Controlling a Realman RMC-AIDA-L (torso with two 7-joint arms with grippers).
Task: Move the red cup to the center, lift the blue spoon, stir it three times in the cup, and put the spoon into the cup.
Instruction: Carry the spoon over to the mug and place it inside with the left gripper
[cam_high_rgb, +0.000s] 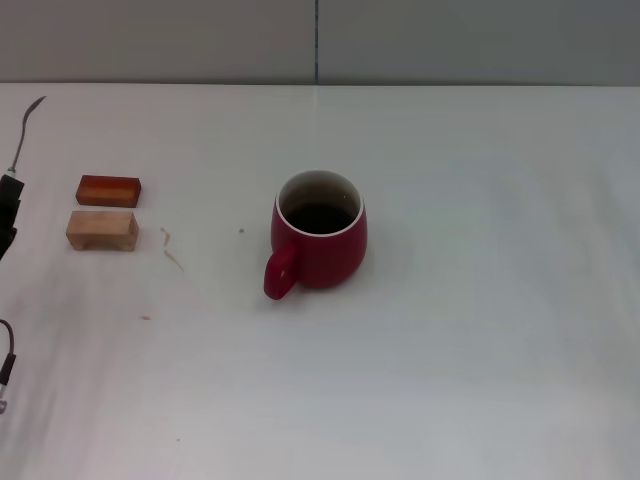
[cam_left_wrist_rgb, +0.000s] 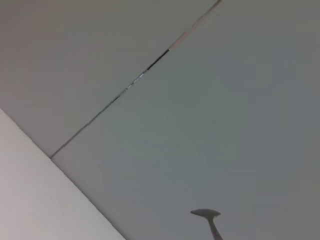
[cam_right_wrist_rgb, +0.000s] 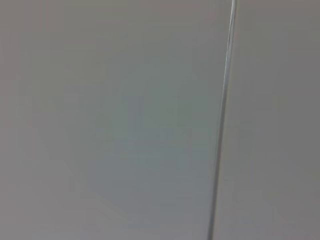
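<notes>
The red cup (cam_high_rgb: 319, 230) stands upright near the middle of the white desk (cam_high_rgb: 480, 350), handle toward the lower left of the frame, apparently already centered. Farther left lie a tan block (cam_high_rgb: 101, 230) and, behind it, a red block (cam_high_rgb: 108, 190). At the far left edge the left pincer (cam_high_rgb: 8, 215) holds the blue spoon (cam_high_rgb: 25, 132) aloft, bowl uppermost; the spoon is in its grip. Stirring well likely means turning the bowl downward and lowering it inside the rim without knocking the cup. The right pincer is out of view.
</notes>
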